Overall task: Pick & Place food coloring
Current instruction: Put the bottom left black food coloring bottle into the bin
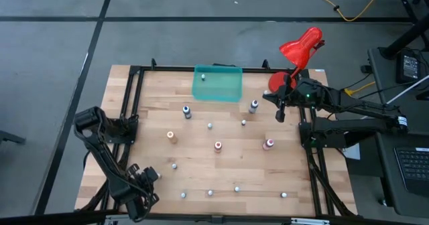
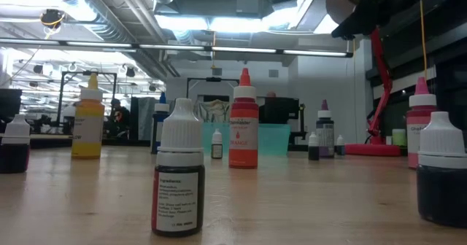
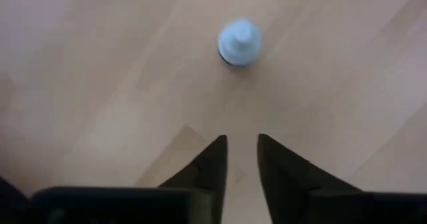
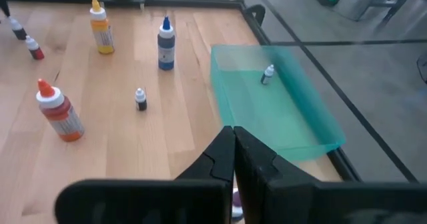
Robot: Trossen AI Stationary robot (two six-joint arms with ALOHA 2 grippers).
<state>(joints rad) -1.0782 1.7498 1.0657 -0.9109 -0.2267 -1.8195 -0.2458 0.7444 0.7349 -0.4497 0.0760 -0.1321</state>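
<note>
Many food coloring bottles (image 1: 218, 146) stand scattered over the wooden surface (image 1: 134, 151); one small bottle (image 1: 204, 77) sits in the green tray (image 1: 218, 84) at 12 o'clock. Left tool (image 3: 241, 159), at 7 o'clock, is slightly apart and grasps nothing, near a white-capped bottle (image 3: 239, 42). Right tool (image 4: 234, 136), at 2 o'clock, is clenched and empty.

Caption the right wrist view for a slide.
Shut right gripper beside the green bin, one small bottle inside.
</note>
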